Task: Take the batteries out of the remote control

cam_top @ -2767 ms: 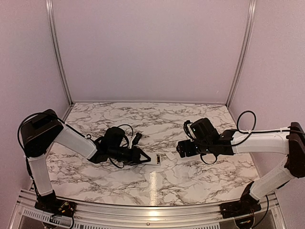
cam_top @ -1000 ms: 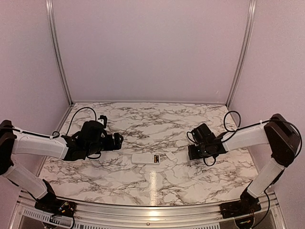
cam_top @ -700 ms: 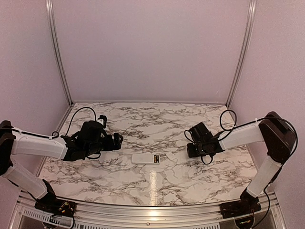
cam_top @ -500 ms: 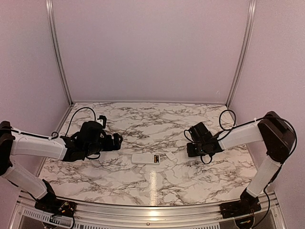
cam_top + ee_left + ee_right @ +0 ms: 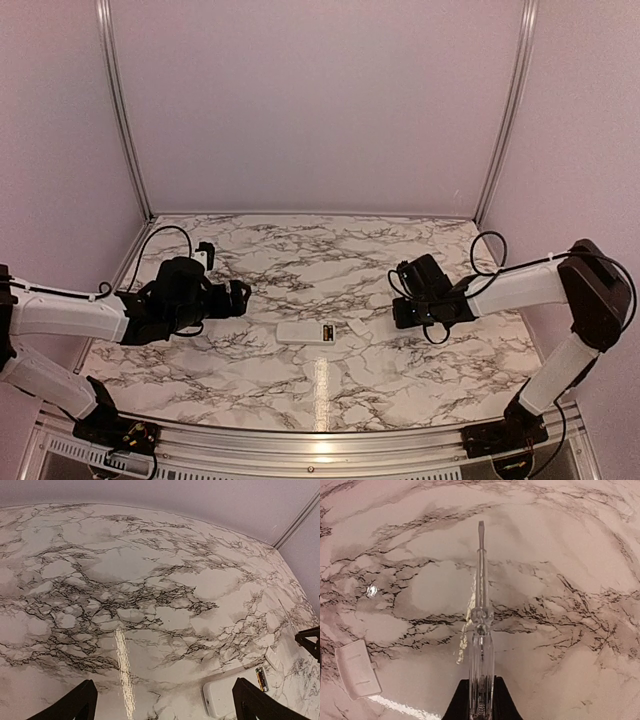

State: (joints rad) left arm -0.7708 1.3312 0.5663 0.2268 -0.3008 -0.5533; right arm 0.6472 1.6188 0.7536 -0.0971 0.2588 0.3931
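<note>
Remote control [image 5: 305, 331]: white flat slab with rounded corners. It lies on the marble table [image 5: 330, 255] near the middle, toward the near edge, with its long axis running left to right. The battery compartment at its right end is uncovered and faces up. In the left wrist view the remote [image 5: 227, 698] sits at the lower right, close to that gripper's right-hand finger without touching it.

Batteries [image 5: 328, 331]: two slim gold-brown cylinders side by side, seated in the open compartment and lying across the remote's width; they also show in the left wrist view [image 5: 261, 678].

Battery cover [image 5: 357, 669]: small white panel with a tab, flat on the table, detached and apart from the remote. It is seen at the lower left of the right wrist view.

Right gripper [image 5: 400, 312]: to the right of the remote and well apart from it. Its fingers [image 5: 462, 700] are clenched on the handle of a screwdriver [image 5: 481, 630], which is clear-bodied and flat-bladed, with the shaft pointing straight out over bare marble.

Left gripper [image 5: 242, 293]: to the left of the remote and apart from it. Its fingers [image 5: 75, 706] are spread wide and grasp nothing.

Enclosure: pale lilac walls with aluminium corner rails.
</note>
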